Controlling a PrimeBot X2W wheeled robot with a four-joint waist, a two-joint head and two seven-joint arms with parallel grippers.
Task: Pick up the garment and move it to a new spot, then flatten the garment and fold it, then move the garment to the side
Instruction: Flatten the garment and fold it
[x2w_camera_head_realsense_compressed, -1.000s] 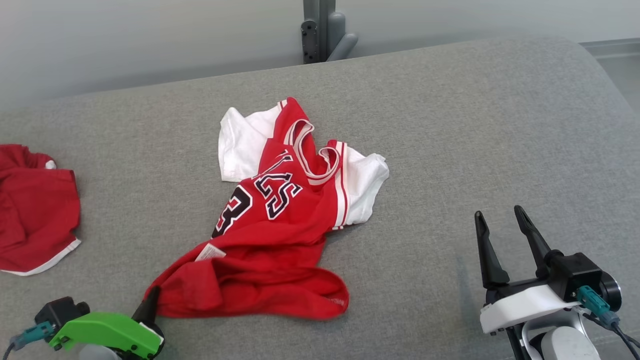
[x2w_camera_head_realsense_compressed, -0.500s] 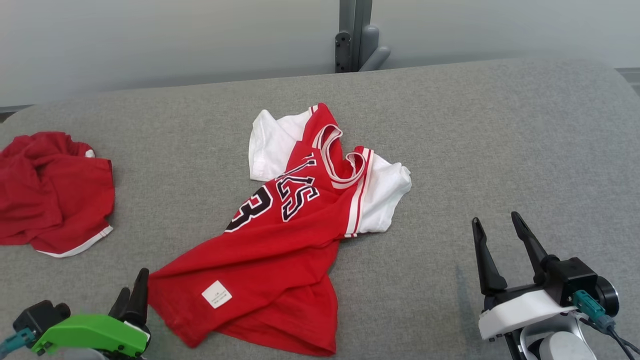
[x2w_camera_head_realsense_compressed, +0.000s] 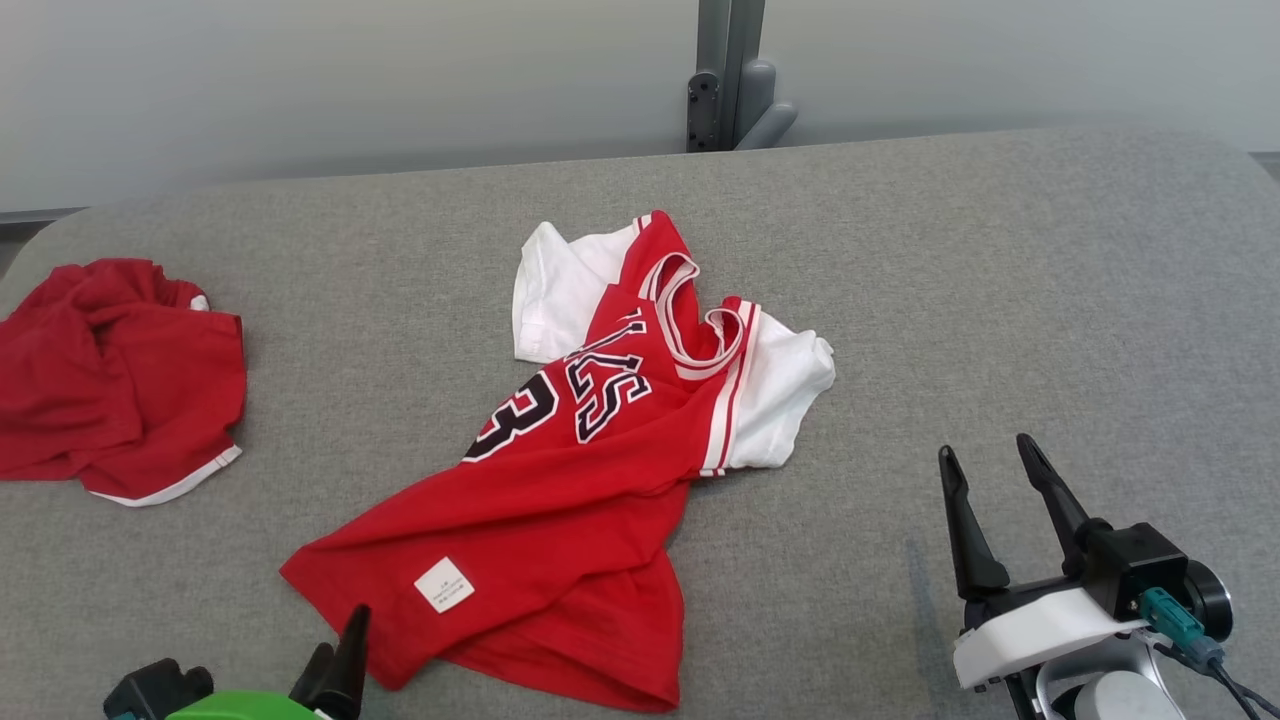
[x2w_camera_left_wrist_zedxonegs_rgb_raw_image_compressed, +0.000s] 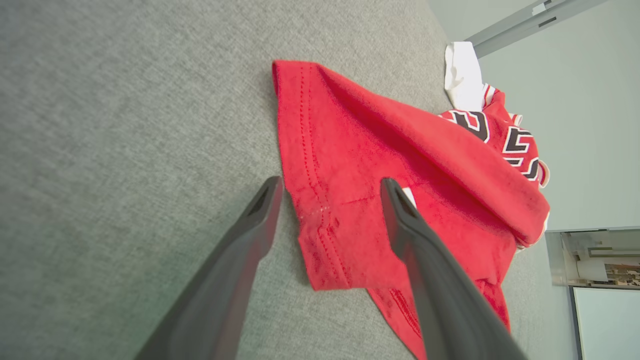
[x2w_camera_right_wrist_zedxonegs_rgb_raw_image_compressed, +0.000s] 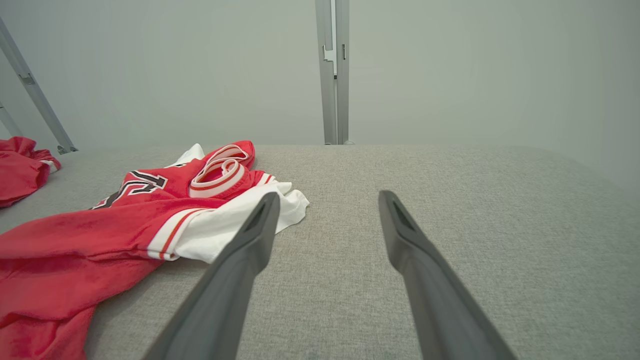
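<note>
The garment (x2w_camera_head_realsense_compressed: 590, 470) is a red jersey with white sleeves and black numbers, lying loosely spread and partly creased in the middle of the grey padded surface (x2w_camera_head_realsense_compressed: 1000, 280). My left gripper (x2w_camera_head_realsense_compressed: 338, 655) is open at the near edge, its fingertips just at the jersey's lower hem. In the left wrist view the left gripper (x2w_camera_left_wrist_zedxonegs_rgb_raw_image_compressed: 331, 187) is open over the hem (x2w_camera_left_wrist_zedxonegs_rgb_raw_image_compressed: 320, 215), holding nothing. My right gripper (x2w_camera_head_realsense_compressed: 985, 450) stands open to the right of the jersey, apart from it. The right wrist view has the right gripper (x2w_camera_right_wrist_zedxonegs_rgb_raw_image_compressed: 328, 199) empty and the white sleeve (x2w_camera_right_wrist_zedxonegs_rgb_raw_image_compressed: 235, 220) to its left.
A second red garment (x2w_camera_head_realsense_compressed: 110, 380) with white trim lies crumpled at the far left of the surface. A grey metal post (x2w_camera_head_realsense_compressed: 730, 75) rises behind the far edge against a pale wall. Bare grey surface stretches to the right of the jersey.
My left gripper has opened and let go of the jersey's hem, which now lies spread flatter. The gripper has drawn back toward me. The head camera has shifted; the right gripper is unchanged.
</note>
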